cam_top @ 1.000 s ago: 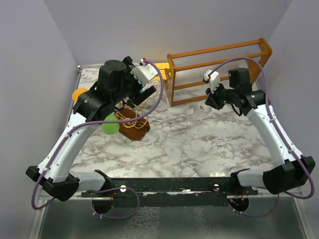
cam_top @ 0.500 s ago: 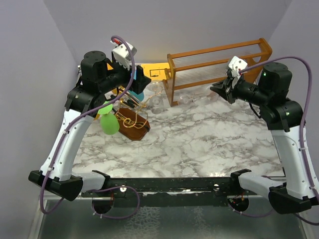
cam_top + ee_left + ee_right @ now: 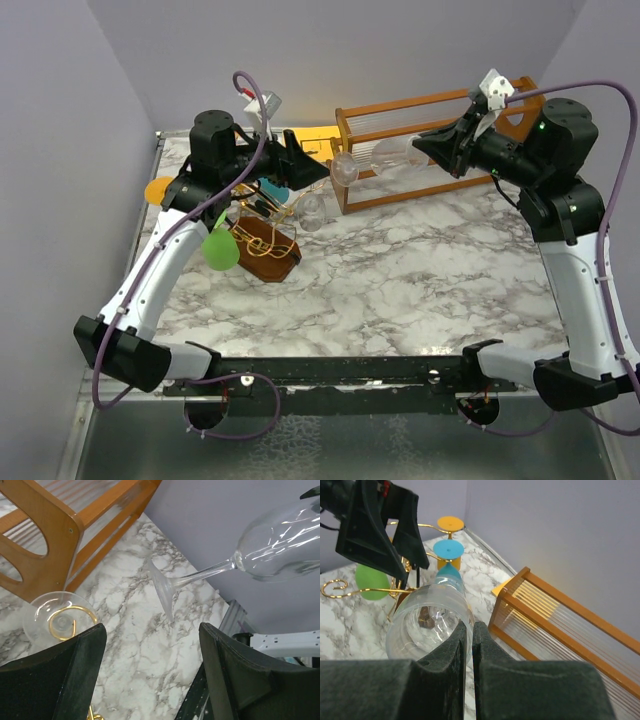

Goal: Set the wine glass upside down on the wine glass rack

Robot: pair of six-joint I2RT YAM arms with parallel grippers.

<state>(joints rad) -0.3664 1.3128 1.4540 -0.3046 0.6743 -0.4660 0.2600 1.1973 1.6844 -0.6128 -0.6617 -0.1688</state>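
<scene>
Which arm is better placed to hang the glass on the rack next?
Left, probably. The left gripper hovers open close to the rack, with the foot of the glass just ahead of its fingers. The right gripper pinches the rim of the bowl, farther from the rack.

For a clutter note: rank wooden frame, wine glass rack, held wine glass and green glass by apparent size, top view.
1. wooden frame
2. wine glass rack
3. held wine glass, up nearer the camera, so unsure
4. green glass
</scene>
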